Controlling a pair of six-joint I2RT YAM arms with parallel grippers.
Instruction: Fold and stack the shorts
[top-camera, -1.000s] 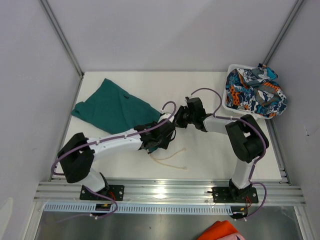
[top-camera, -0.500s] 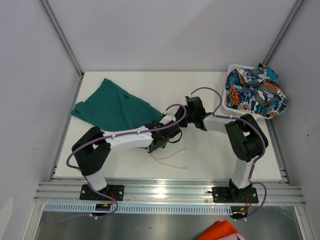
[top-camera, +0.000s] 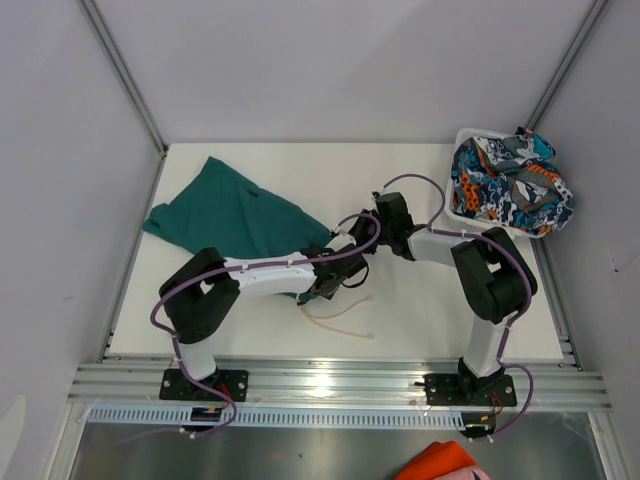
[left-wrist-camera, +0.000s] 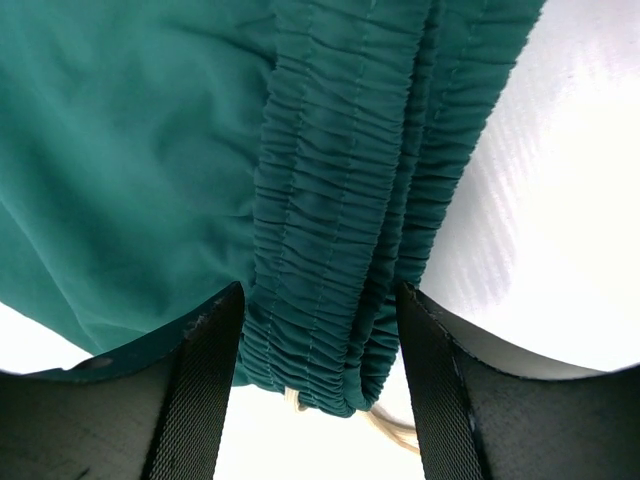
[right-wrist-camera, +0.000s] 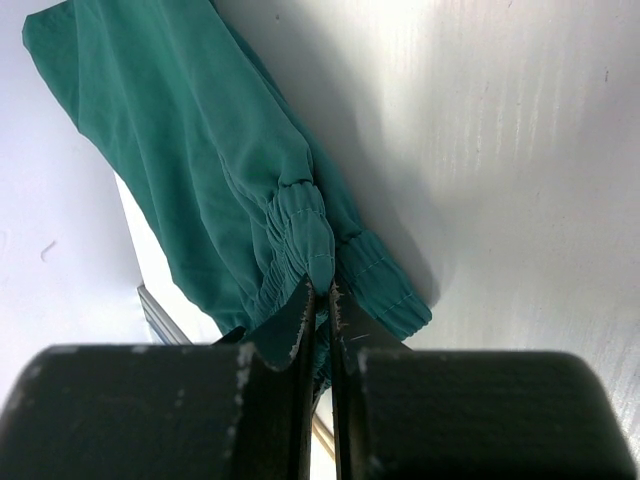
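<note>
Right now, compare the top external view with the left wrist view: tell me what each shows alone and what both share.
Only top external: the printed shorts heaped in the white basket at the far right corner, and an orange cloth at the near edge. Only left wrist: the gathered waistband up close, lying between the fingers of the left pincer. Both: the teal shorts, their pale drawstring, the white table.

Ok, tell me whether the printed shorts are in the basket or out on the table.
In. The printed shorts lie bunched inside the white basket, spilling over its rim, at the far right corner of the table.
</note>
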